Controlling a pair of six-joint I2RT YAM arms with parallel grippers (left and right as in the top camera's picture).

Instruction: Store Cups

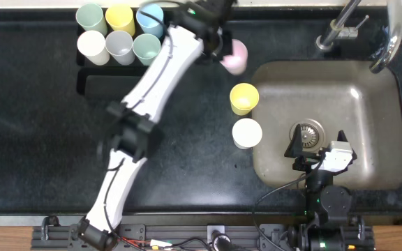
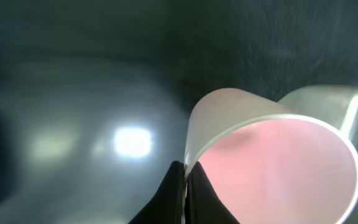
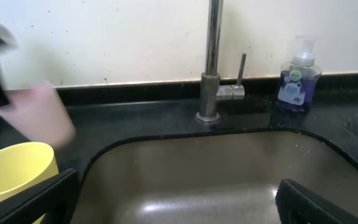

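1. The left gripper (image 2: 184, 186) is pinching a pink cup's (image 1: 234, 56) rim, holding it just beyond the sink's (image 1: 382, 84) back-left corner.
2. The right gripper (image 3: 178, 202) is hanging over the sink, fingers spread apart.
3. A yellow cup (image 1: 243, 97) is standing at the sink's left rim.

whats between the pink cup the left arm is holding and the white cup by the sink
The yellow cup stands on the counter between the pink cup and the white cup, as the top view shows.
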